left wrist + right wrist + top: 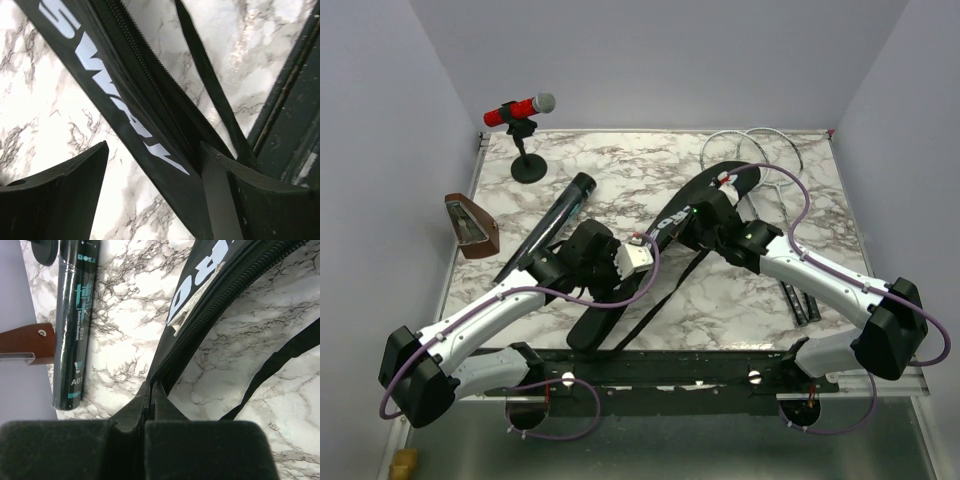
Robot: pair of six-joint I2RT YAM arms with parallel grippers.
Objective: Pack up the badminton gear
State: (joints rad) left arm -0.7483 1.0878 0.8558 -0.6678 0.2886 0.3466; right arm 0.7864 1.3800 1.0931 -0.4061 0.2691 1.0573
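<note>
the bag (665, 228) lies slantwise across the middle of the table (620, 165), and this looks like the opening-up step. right gripper (151, 386) has its jaws pressed together, pinching the bag's zipper edge. left gripper (154, 152) straddles the narrow end, jaws spread, holding nothing. tube (555, 215) and rackets (760, 150) wait outside. next, i'd say: left clamps down so the zipper can run.

Even bright light, fg blur
</note>
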